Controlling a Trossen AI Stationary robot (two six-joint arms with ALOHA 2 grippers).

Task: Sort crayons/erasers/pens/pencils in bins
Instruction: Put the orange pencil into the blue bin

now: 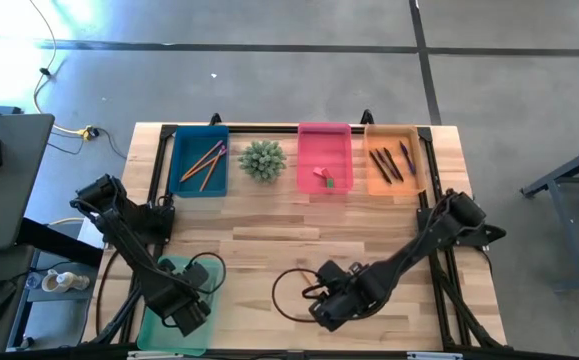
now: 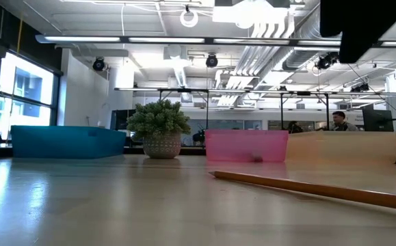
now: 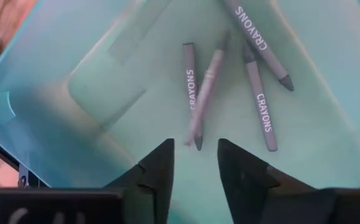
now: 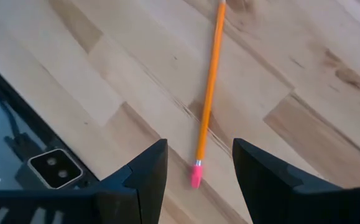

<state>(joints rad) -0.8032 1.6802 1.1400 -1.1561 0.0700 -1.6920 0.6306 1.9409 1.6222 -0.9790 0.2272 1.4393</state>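
- Left gripper [image 3: 193, 165] is hanging over the green bin [image 1: 159, 325] at the near left edge of the table, fingers parted with nothing between them. A crayon [image 3: 204, 99] is lying on the bin floor right below the tips, so my guess is it's finishing a drop-off.
- Three more crayons are sitting in that same bin, all loose and flat, none touching the fingers.
- Right gripper [image 4: 198, 165] is hovering well above the bare wood near the front middle of the table, fingers partly open and empty, straddling the eraser end of an orange pencil [image 4: 209, 93] lying flat on the table. It isn't touching it yet as far as I can tell.
- So the step in hand looks like: crayons done on the left, last loose pencil being lined up on the right.
- Blue bin [image 1: 199, 160] at the back left is already holding pencils, pink bin [image 1: 325, 157] has erasers [image 1: 322, 176], orange bin [image 1: 394, 158] has the pens [image 1: 389, 160]. A plant [image 1: 262, 160] is standing between blue and pink.
- Next move, I reckon: right gripper needs to come down, pinch the pencil, then carry it across to the blue bin without clipping the plant. Thin stick flat on wood, so it could roll or slip out.
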